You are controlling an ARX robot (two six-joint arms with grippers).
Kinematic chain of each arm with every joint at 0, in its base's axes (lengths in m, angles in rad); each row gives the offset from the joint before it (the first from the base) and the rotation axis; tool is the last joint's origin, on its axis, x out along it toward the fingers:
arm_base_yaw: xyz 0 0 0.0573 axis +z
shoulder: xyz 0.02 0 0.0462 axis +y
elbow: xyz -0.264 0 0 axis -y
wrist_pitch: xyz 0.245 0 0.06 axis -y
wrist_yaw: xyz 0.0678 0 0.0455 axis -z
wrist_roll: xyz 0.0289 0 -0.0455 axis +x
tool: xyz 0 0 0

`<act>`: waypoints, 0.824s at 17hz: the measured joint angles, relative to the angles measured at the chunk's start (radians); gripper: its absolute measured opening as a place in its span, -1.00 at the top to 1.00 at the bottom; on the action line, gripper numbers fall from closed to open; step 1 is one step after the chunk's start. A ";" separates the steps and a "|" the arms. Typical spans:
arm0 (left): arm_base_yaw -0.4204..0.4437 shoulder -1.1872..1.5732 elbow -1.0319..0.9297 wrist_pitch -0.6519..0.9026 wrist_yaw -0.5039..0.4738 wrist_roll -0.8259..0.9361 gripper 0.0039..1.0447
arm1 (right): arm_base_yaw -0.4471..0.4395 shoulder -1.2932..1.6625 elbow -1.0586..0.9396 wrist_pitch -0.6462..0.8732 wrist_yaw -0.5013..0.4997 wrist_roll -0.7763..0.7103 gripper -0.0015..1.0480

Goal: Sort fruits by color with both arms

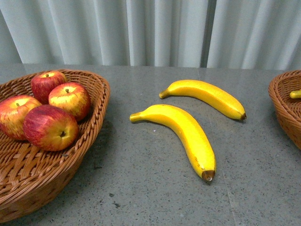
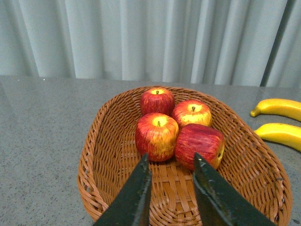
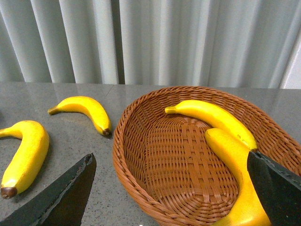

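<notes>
Several red apples with yellow streaks (image 1: 51,127) lie in the left wicker basket (image 1: 28,183); they also show in the left wrist view (image 2: 157,135). Two yellow bananas lie on the grey table between the baskets, a near one (image 1: 188,136) and a far one (image 1: 207,96). Two more bananas (image 3: 214,117) lie in the right wicker basket (image 3: 141,188). My left gripper (image 2: 170,162) is open and empty, just above the near end of the apple basket. My right gripper (image 3: 171,162) is wide open over the banana basket, one finger (image 3: 277,188) close to a banana (image 3: 237,179). Neither arm shows in the front view.
The right basket's rim (image 1: 282,101) shows at the front view's right edge with a banana tip (image 1: 295,94) inside. A pleated pale curtain (image 1: 150,28) hangs behind the table. The grey tabletop (image 1: 141,188) runs between the baskets.
</notes>
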 joint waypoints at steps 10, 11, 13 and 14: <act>0.000 0.000 0.000 0.000 0.000 0.003 -0.88 | 0.000 0.000 0.000 0.000 0.000 0.000 -0.87; 0.000 0.000 0.000 0.000 0.000 0.003 -0.88 | 0.000 0.000 0.000 0.000 0.000 0.000 -0.87; 0.000 0.000 0.000 0.000 0.000 0.003 -0.88 | 0.000 0.000 0.000 0.000 0.000 0.000 -0.87; 0.000 0.000 0.000 0.000 0.000 0.003 -0.88 | 0.000 0.000 0.000 0.000 0.000 0.000 -0.87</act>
